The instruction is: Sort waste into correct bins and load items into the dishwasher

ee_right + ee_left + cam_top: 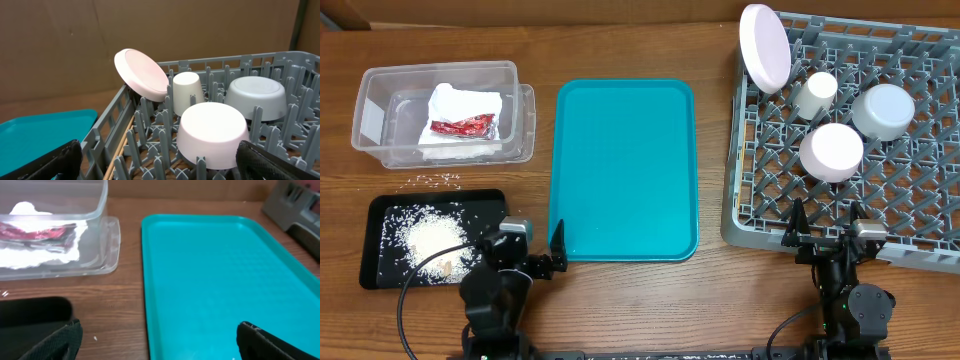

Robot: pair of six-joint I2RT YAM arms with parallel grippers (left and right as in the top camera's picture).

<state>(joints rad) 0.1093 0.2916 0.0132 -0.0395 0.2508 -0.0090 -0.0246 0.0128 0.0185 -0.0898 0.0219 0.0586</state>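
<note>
Evidently sorted by kind: crumpled napkins (460,108) and red wrapper (462,126) inside the clear tub (365,110), rice scraps (430,240) on the black tray (375,272), plate (765,45) leaning, cup (813,93), white bowl (831,152) and grey-green bowl (885,110) mouth-down among the dish rack (920,230) pegs, presumably for draining, chopsticks (121,145) along its wall; left gripper (157,332) and right gripper (829,222) wide, empty.

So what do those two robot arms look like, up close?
The left arm and right arm are black and chunky-jointed. The left pincer and right pincer each have two dark pointed fingers and a silver-grey block behind. Thin black cables trail off.
</note>
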